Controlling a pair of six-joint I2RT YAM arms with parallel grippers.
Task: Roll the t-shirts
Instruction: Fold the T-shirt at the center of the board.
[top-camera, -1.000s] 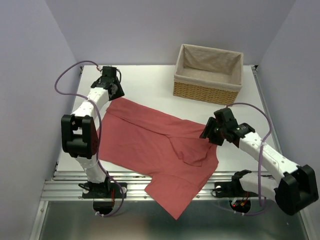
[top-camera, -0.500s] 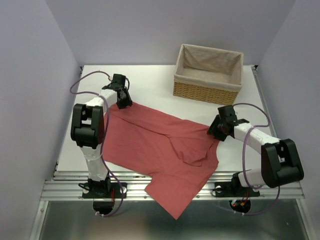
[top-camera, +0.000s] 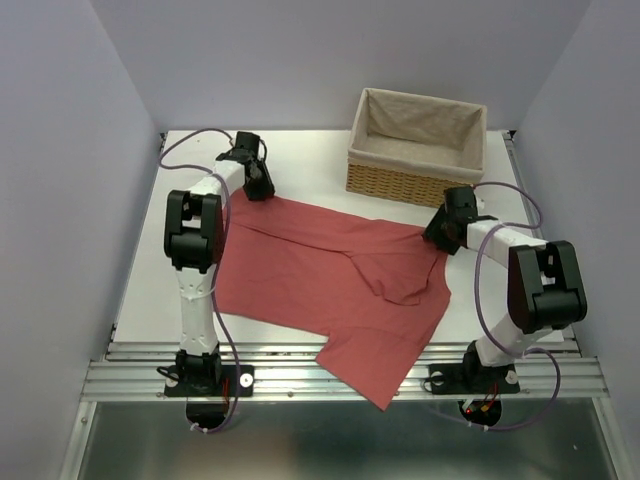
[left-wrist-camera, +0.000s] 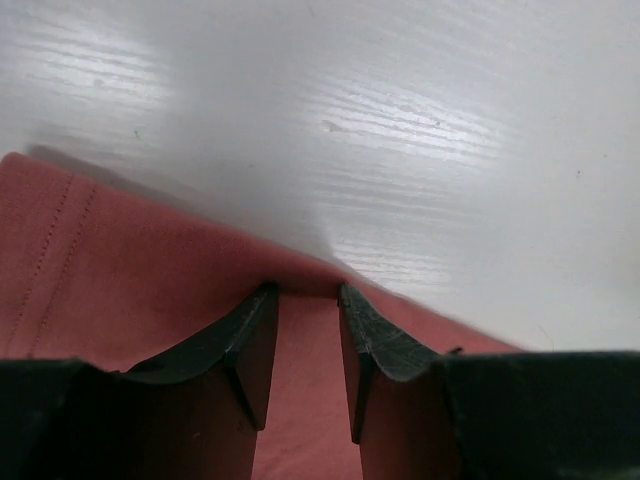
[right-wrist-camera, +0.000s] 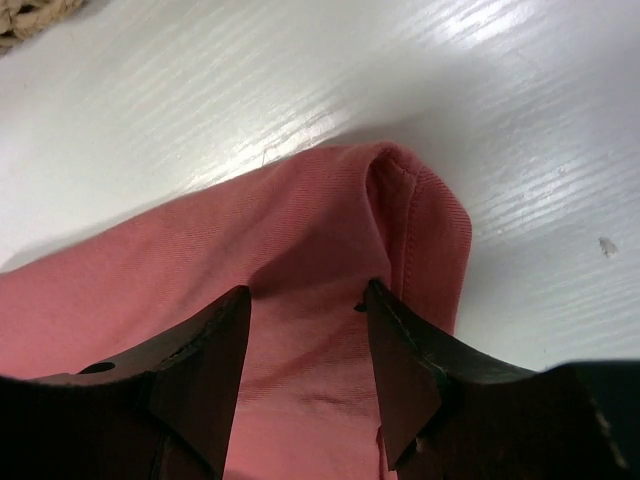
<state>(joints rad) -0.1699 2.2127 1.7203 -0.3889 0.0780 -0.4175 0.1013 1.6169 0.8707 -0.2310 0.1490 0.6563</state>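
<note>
The t-shirt (top-camera: 330, 275) lies spread flat and unrolled. It runs from the left gripper (left-wrist-camera: 305, 292) across to the right gripper (right-wrist-camera: 305, 290), and its near tail hangs over the table (top-camera: 300, 155) edge, back toward the arm bases. Each gripper is part open at the far edge, with cloth under its fingers. Move both at one height and pace so that edge comes out straight and taut. You can see how close to the edge the fingertips are. The basket (top-camera: 412, 185) stands just beyond the right gripper.

Salmon-red t-shirt (top-camera: 320, 270), tan wicker basket (top-camera: 410, 186)
</note>
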